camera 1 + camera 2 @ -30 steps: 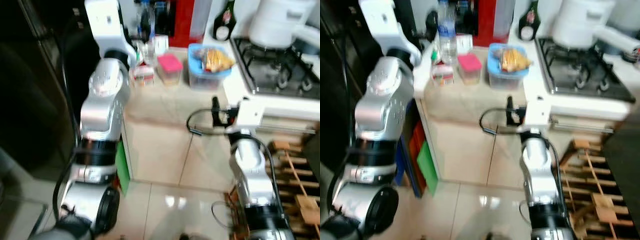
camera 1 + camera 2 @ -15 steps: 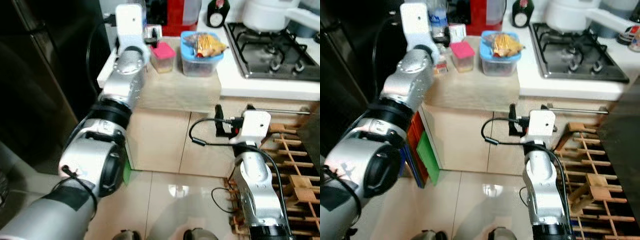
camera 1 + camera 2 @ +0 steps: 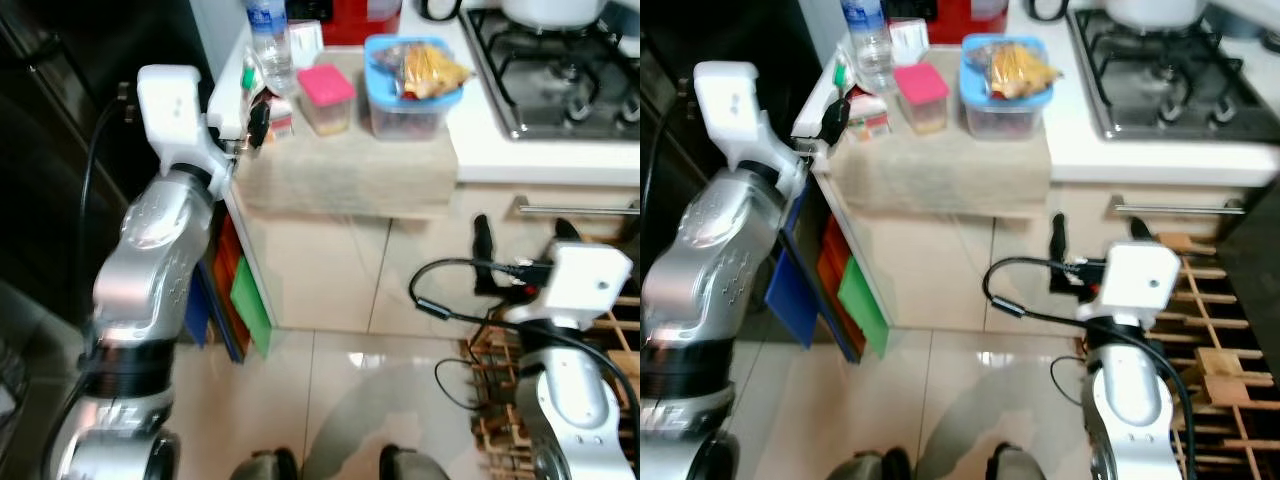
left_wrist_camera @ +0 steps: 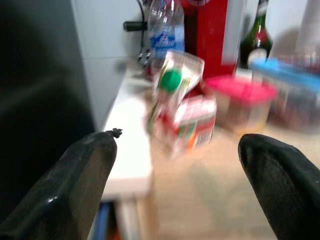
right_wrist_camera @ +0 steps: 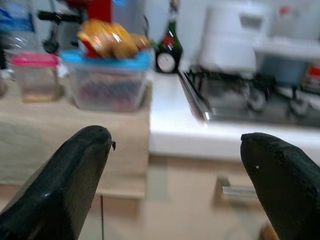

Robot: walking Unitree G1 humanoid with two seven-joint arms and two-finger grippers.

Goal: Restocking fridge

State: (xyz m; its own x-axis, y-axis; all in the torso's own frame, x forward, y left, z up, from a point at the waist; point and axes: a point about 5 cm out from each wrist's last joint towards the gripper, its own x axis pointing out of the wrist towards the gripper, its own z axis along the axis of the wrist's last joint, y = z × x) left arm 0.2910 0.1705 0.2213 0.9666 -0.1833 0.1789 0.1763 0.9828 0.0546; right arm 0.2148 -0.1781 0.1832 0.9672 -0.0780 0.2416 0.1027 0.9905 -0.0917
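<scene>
The small carton (image 4: 185,117) stands at the tabletop's (image 3: 350,170) corner, just before the water bottle (image 3: 270,45). Left gripper (image 4: 182,185), jaws spread empty, faces it; light, crushable, best held mid-body. Right gripper (image 5: 177,185) is released.

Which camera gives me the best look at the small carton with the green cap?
The left wrist view: the carton sits large between the open left gripper fingers. Both eye views show it small, beside the bottle.

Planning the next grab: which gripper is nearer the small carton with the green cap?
Left. The left gripper is raised at the counter's edge, right beside the carton. The right gripper is held level, in front of the counter, far off.
</scene>
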